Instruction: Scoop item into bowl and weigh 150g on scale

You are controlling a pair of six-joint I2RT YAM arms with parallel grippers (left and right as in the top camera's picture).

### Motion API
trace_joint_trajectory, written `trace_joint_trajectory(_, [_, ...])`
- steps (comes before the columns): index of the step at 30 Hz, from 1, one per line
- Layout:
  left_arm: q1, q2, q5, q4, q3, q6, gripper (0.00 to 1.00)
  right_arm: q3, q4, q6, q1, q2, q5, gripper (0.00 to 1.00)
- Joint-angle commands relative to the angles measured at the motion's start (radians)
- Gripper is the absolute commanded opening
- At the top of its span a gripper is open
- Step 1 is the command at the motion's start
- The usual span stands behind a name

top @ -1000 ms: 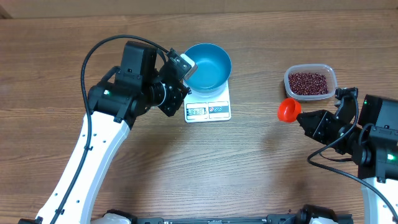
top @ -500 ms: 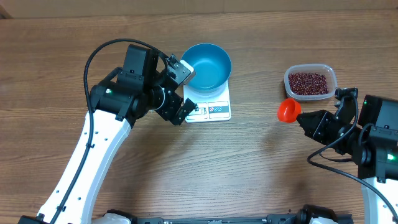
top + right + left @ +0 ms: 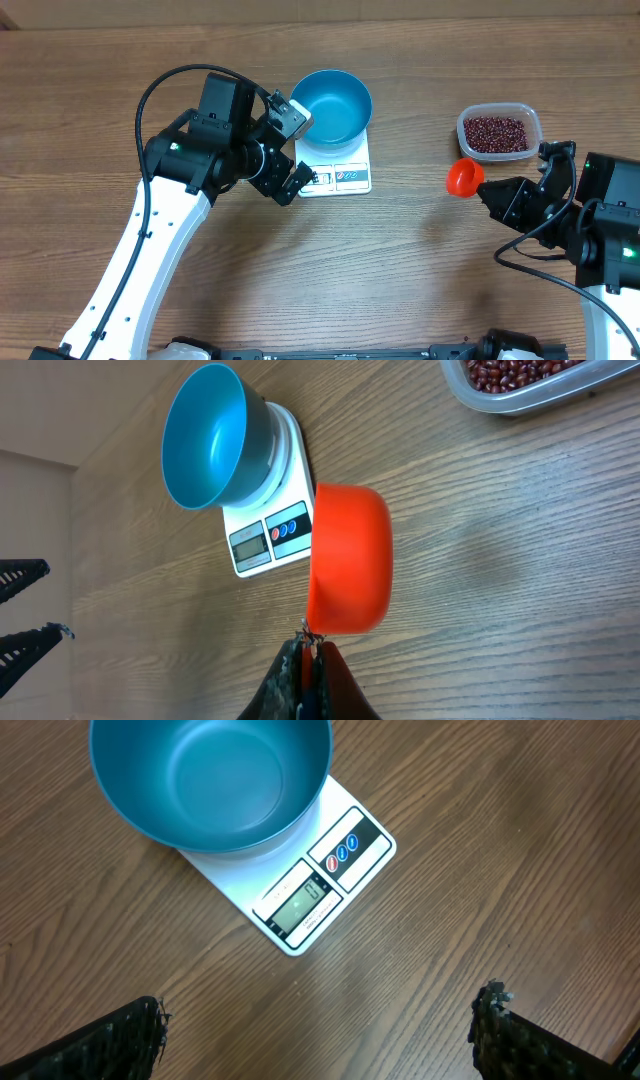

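Blue bowl (image 3: 334, 105) sat on the white scale (image 3: 340, 178), far centre of table. Left gripper (image 3: 320, 1016) hovered at the scale's near-left, its 2 fingers spread wide, gripping nothing. Right gripper (image 3: 310, 646) was clamped on an orange scoop (image 3: 348, 558), right of the scale. Beans (image 3: 497, 132) lay in a clear tub (image 3: 535, 118), far right.

The left claw (image 3: 296, 148) hangs just left of the scale (image 3: 335, 172), jaws spread wide and pointing toward it, its white arm stretching away to the scale's lower left. The right claw (image 3: 490, 192), well right of the scale, is pinched closed on an orange scoop (image 3: 463, 177).
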Motion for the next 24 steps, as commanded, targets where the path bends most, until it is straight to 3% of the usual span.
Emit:
trace_joint_trajectory(1, [-0.005, 0.006, -0.006, -0.01, -0.01, 0.001, 1.0, 0.027, 0.005, -0.005, -0.004, -0.003, 0.003, 0.04])
trace_joint_trajectory(24, [-0.005, 0.008, -0.183, -0.028, -0.024, -0.01, 0.99, 0.027, 0.001, -0.008, -0.004, -0.003, 0.004, 0.04])
